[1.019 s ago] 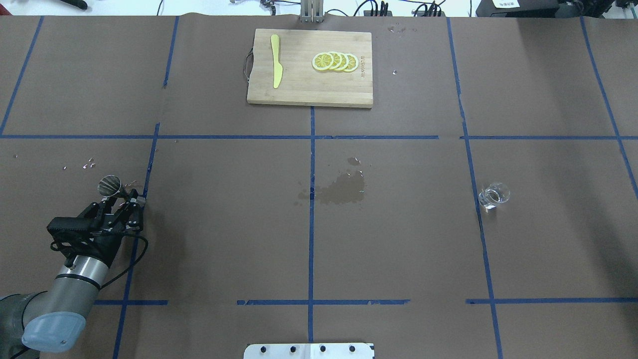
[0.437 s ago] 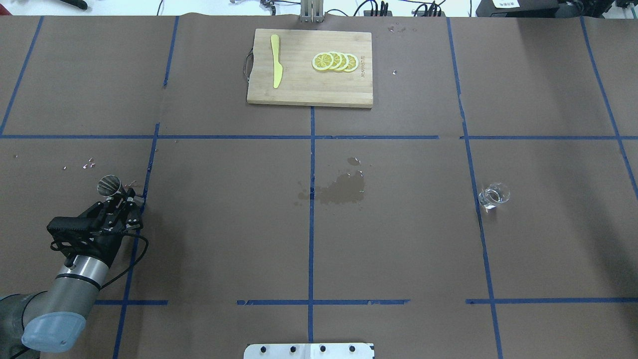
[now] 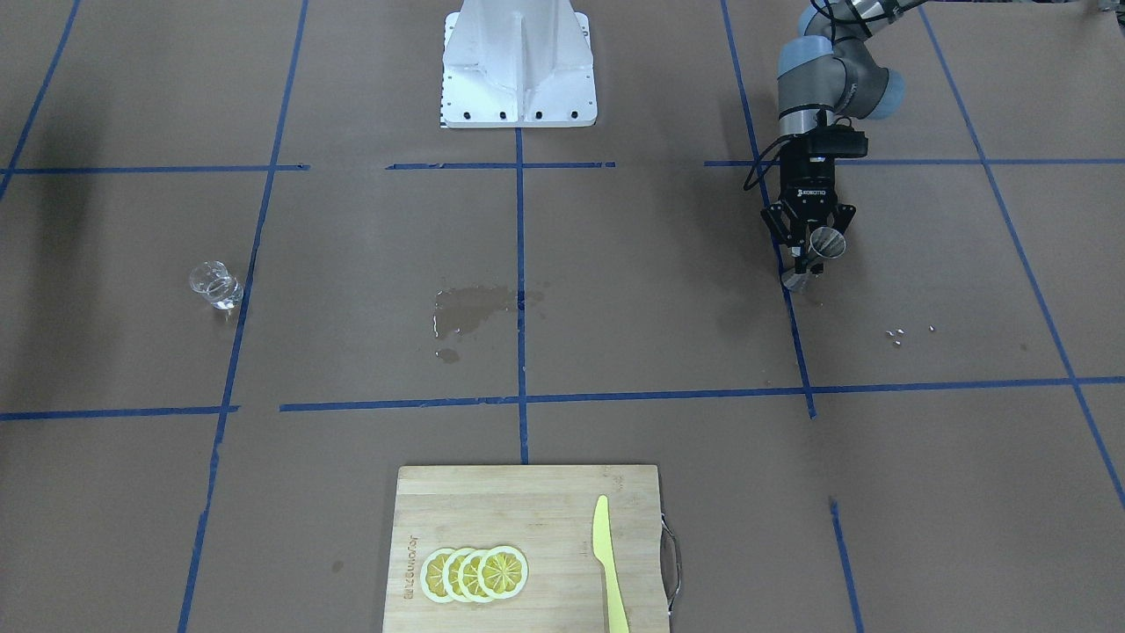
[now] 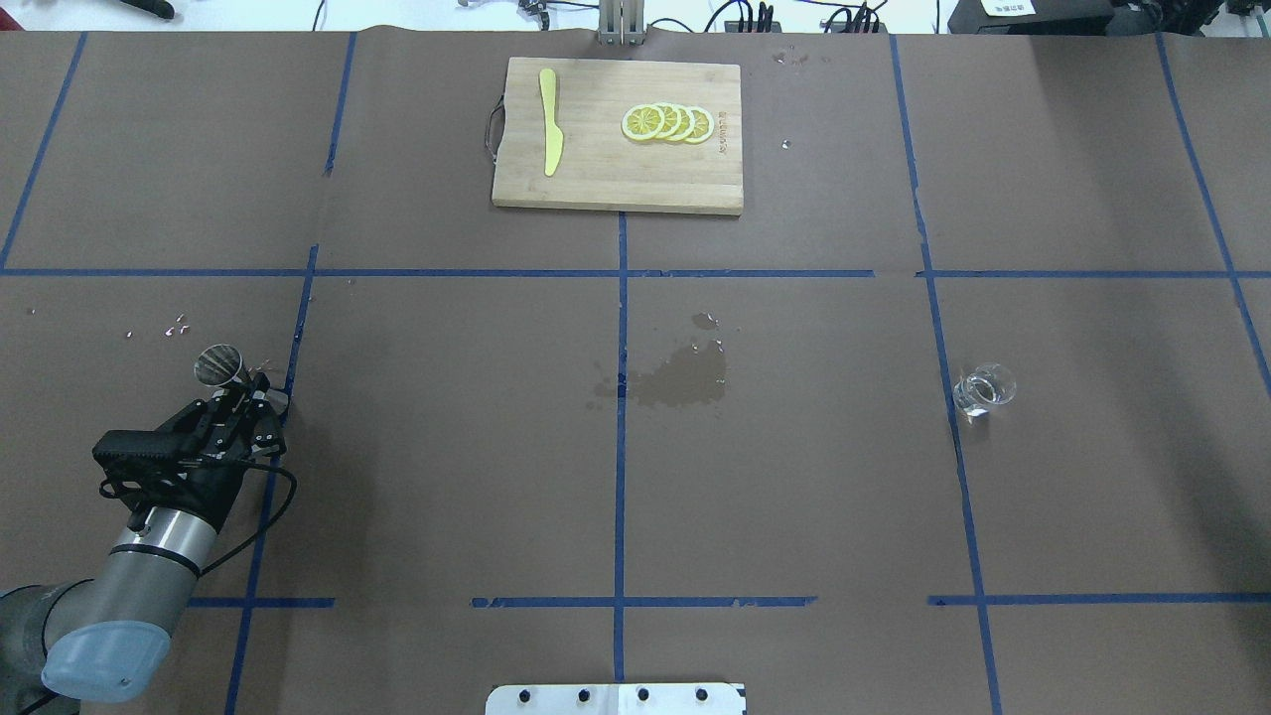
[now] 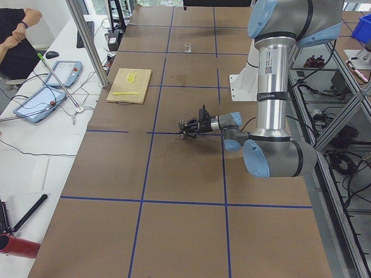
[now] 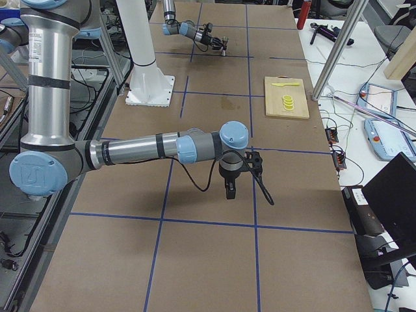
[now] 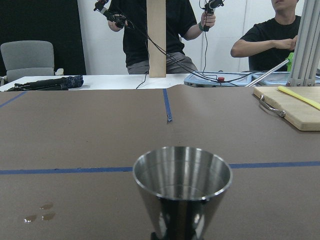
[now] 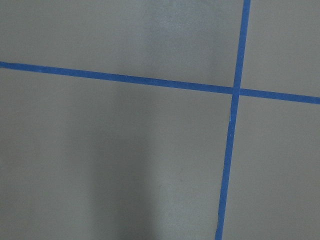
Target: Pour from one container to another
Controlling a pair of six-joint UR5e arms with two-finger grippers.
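The metal jigger (image 4: 219, 365) stands upright near the table's left side. It fills the lower middle of the left wrist view (image 7: 182, 190), its empty upper cone facing up. My left gripper (image 4: 246, 395) sits low just behind the jigger (image 3: 822, 251), fingers closed on it. The clear glass cup (image 4: 983, 387) stands alone far to the right (image 3: 214, 286). My right gripper (image 6: 229, 188) hangs over bare table; I cannot tell whether it is open or shut. Its wrist view shows only brown paper and blue tape.
A dark wet patch (image 4: 675, 382) marks the table's middle, with small droplets (image 4: 174, 326) near the jigger. A wooden cutting board (image 4: 596, 179) at the far edge carries lemon slices (image 4: 667, 122) and a yellow knife (image 4: 549, 134). People stand behind the table's far side (image 7: 150, 30).
The left gripper has stayed about where it was. Its fingers have closed on the jigger. The glass cup has not moved.
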